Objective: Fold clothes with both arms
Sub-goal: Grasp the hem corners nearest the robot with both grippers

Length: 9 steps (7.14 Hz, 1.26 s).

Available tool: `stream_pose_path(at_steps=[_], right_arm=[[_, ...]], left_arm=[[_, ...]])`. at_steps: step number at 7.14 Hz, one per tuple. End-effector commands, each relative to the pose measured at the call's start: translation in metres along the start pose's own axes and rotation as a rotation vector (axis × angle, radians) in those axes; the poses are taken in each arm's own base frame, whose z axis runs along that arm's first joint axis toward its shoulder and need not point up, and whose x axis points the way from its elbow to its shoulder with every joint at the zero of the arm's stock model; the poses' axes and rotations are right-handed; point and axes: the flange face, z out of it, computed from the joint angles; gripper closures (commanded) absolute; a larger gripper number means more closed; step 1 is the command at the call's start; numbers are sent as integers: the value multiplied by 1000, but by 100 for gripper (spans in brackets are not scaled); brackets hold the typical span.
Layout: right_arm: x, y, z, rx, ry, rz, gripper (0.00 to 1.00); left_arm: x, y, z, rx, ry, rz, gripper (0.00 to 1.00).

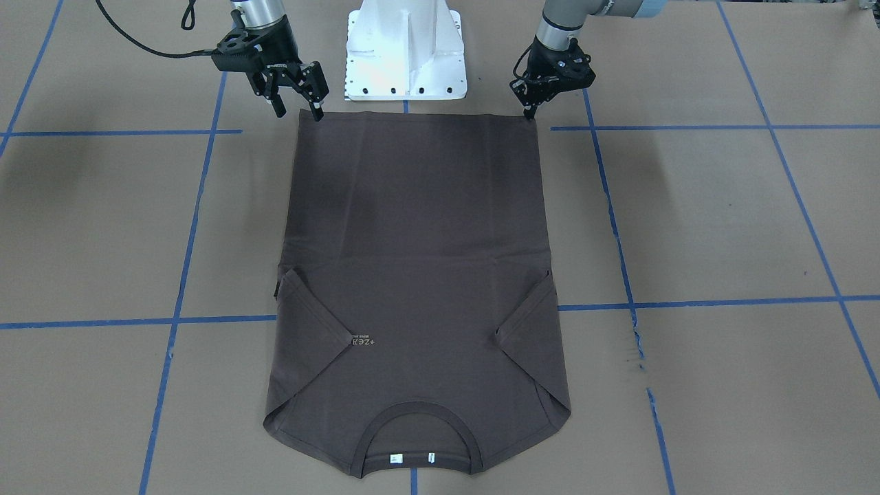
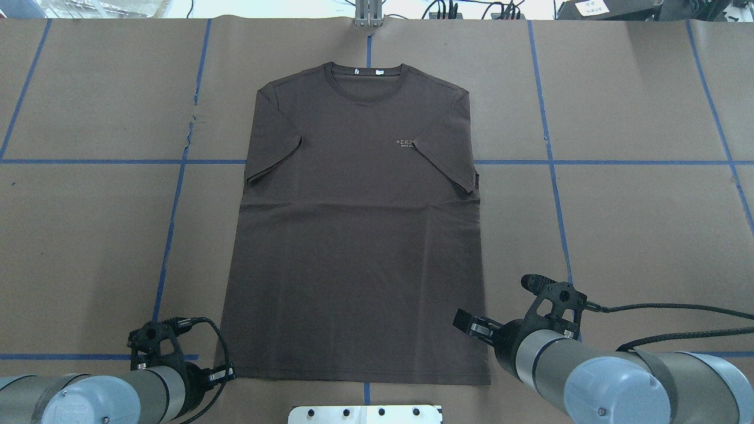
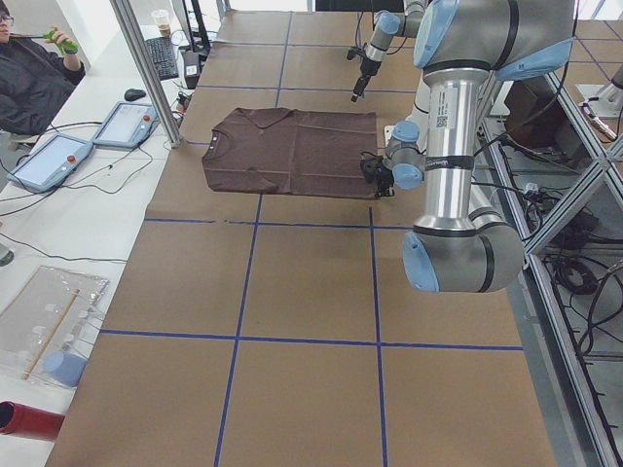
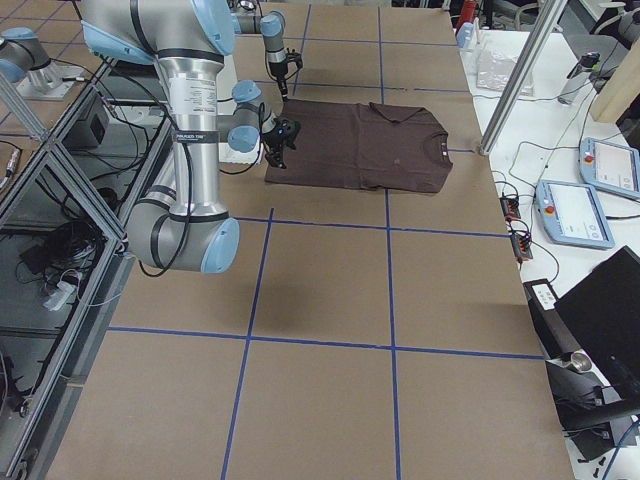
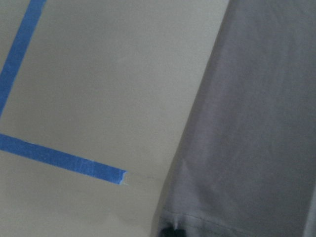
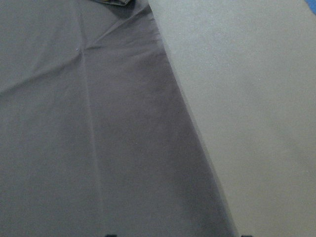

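The dark brown T-shirt (image 1: 419, 240) lies flat and face up on the brown paper table (image 2: 618, 206). Both sleeves are folded inward, the collar (image 2: 365, 82) is at the far side, and the hem is toward the robot. My left gripper (image 1: 529, 114) is shut on the hem corner on my left; it also shows in the overhead view (image 2: 228, 372). The left wrist view shows that puckered corner (image 5: 177, 217). My right gripper (image 1: 297, 106) is open and hovers above the other hem corner, with its fingers (image 2: 468, 322) spread wide. The right wrist view shows the shirt's side edge (image 6: 187, 108).
The white base pedestal (image 1: 405, 48) stands just behind the hem. Blue tape lines (image 2: 177, 194) grid the paper. Black cables (image 2: 677, 309) trail from the right wrist. In the exterior left view, an operator (image 3: 29, 78) and control pendants (image 3: 127, 122) are beyond the table's far edge.
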Motion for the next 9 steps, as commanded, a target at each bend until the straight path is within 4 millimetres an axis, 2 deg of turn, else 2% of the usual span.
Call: stream_pose_path(at_steps=[1,2,3,5,8,9], right_arm=[[-8,19,5,22,45,75,30],[-26,35,6,42,112,97,38],[-21,55,17,50,167,136,43],[-3,74,22,40,200,100,43],[16,90,52,91,244,64,43],[16,90,53,95,242,63,46]], left_arm=[[7,1,-6,-5,18,0,100],[14,3,-8,-9,31,-3,100],[21,3,-11,-12,46,-5,100],[25,5,-13,-16,55,-5,100],[26,4,-14,-14,58,-7,100],[26,3,-14,-13,59,-8,100]])
